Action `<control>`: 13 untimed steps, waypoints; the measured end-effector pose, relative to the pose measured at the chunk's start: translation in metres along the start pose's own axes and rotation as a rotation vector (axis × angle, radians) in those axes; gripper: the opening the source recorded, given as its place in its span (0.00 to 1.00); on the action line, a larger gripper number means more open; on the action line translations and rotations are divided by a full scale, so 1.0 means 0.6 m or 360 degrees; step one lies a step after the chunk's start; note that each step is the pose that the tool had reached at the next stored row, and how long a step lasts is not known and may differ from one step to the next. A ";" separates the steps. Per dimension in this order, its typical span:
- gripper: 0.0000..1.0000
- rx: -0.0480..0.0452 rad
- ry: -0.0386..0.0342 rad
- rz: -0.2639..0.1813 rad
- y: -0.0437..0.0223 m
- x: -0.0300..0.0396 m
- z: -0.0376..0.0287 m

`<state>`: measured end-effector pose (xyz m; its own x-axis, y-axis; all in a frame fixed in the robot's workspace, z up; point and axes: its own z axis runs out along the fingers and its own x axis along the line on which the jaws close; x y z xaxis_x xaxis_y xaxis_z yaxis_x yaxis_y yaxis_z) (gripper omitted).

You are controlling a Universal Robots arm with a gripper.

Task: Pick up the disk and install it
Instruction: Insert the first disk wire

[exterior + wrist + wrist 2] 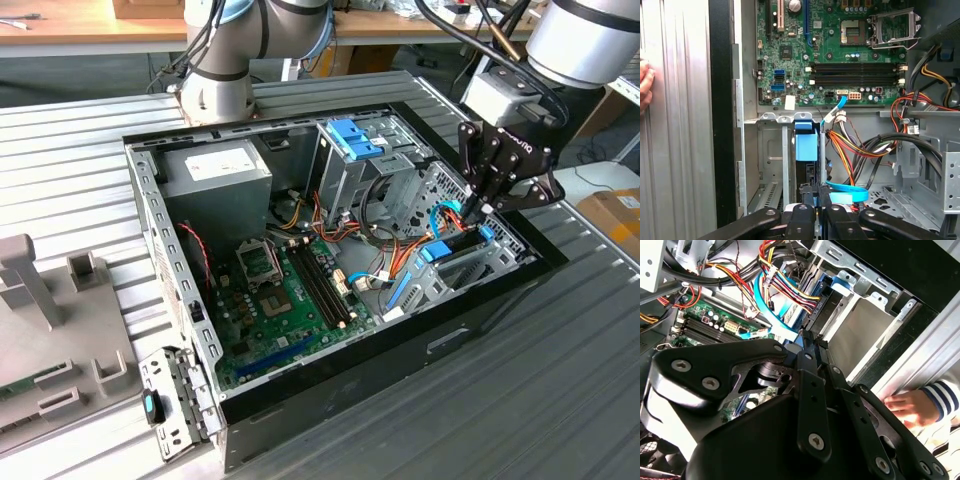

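Note:
The disk (436, 252) stands on edge in the drive bay at the exterior view's right end of the open computer case (330, 395). Its bright blue frame shows in both wrist views (806, 145) (826, 294). My gripper (480, 212) hangs just above the bay. Its black fingers are shut together at the disk's outer edge (815, 191) (807, 337). Whether the tips press on the disk or only hover by it is hidden.
Bundled wires (865, 147) and a flat blue cable (846, 190) lie close beside the fingers. A metal cage with a blue latch (352, 135), a grey box (215, 170) and the motherboard (280, 300) fill the case. A person's hand (905, 407) rests outside the case wall.

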<state>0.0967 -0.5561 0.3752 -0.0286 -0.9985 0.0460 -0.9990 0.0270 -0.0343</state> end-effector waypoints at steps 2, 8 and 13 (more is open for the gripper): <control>0.16 -0.0003 0.0000 0.0000 0.000 0.000 0.004; 0.16 -0.0019 0.0014 -0.0001 -0.003 -0.001 0.019; 0.16 -0.0037 0.0035 -0.0003 -0.007 -0.001 0.025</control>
<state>0.1014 -0.5561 0.3602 -0.0272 -0.9973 0.0677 -0.9996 0.0265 -0.0108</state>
